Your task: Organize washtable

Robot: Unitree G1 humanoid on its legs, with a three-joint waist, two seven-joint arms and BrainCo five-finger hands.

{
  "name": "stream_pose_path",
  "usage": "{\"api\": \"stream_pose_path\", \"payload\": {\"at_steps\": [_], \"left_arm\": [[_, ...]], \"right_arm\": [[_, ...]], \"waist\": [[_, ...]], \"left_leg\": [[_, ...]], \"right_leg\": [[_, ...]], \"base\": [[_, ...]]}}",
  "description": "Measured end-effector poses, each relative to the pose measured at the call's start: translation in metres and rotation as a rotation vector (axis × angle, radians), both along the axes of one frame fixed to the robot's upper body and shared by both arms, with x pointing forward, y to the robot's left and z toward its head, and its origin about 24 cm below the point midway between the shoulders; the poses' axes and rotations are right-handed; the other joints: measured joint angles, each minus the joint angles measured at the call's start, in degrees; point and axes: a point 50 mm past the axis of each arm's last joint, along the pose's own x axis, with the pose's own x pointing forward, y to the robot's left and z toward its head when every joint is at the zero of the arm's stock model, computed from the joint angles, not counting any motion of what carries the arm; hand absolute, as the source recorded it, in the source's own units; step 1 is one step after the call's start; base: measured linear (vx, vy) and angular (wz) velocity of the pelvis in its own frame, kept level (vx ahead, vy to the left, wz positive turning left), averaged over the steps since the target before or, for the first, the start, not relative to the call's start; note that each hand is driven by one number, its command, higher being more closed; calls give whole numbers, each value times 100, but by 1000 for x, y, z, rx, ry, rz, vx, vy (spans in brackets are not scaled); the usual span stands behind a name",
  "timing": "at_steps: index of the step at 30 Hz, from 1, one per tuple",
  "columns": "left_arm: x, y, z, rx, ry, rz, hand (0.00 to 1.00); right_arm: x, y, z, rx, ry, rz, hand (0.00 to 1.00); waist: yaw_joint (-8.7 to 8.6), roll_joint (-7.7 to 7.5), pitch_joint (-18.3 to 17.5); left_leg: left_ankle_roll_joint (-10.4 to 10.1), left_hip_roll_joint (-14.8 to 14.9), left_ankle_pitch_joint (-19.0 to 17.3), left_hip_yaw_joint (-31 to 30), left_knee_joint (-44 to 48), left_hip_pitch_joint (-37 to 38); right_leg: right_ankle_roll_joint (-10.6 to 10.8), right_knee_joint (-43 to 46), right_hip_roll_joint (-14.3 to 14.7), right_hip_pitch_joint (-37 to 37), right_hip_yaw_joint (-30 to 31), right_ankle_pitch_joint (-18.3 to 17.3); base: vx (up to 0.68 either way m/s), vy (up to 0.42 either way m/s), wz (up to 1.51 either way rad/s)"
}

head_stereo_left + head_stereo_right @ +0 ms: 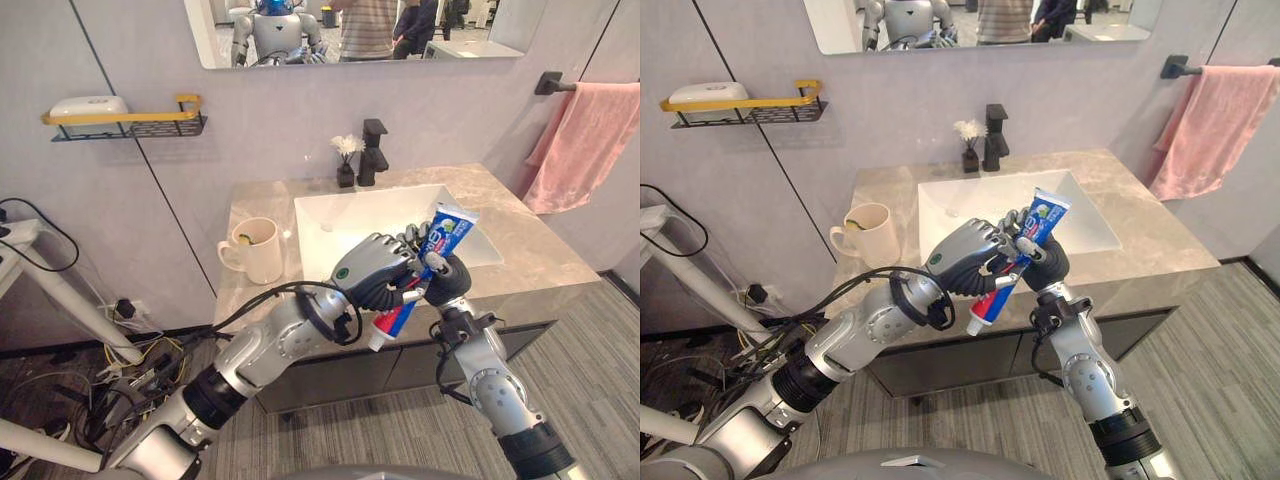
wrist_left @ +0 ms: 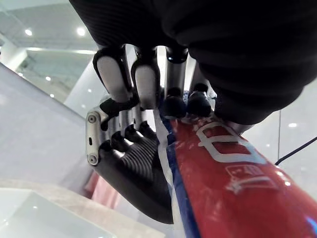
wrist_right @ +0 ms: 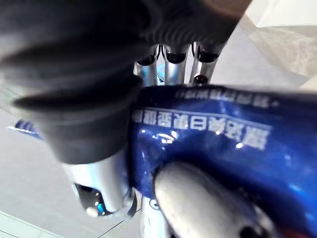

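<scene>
Toothpaste (image 1: 446, 231) clasped in left hand (image 1: 374, 271) and right hand (image 1: 449, 281) over marble counter (image 1: 541, 251) w/ sink (image 1: 341, 224).

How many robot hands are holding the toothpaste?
2. The left hand grips the toothpaste tube from its left side and the right hand from its right, near the sink's front edge.

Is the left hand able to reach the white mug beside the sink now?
Probably not yet: the left hand is curled round the toothpaste tube, which the right hand also holds. The counter towards the mug looks free.
</scene>
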Motion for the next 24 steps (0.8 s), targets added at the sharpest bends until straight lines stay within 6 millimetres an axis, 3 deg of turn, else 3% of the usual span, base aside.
{"api": "stream_pose_path", "payload": {"at_steps": [10, 11, 24], "left_arm": [[-2, -3, -1, -18, 25, -12, 100], [-2, -3, -1, -21, 25, -14, 0], [1, 6, -3, -74, 41, 54, 0]], "right_arm": [[-1, 1, 0, -6, 3, 8, 100], [-1, 1, 0, -6, 4, 9, 100], [0, 4, 0, 32, 11, -9, 100]], "waist": [[0, 0, 0], [-1, 0, 0], [-7, 1, -1]], "left_leg": [[0, 1, 0, -7, 0, -11], [0, 1, 0, -6, 0, -11], [0, 1, -1, 0, 0, -11]], "right_leg": [[-1, -4, 3, -3, -6, 1], [-1, -4, 3, -4, -6, 1], [-2, -2, 5, -12, 2, 0]], "base": [[0, 0, 0], [0, 0, 0], [0, 0, 0]]}}
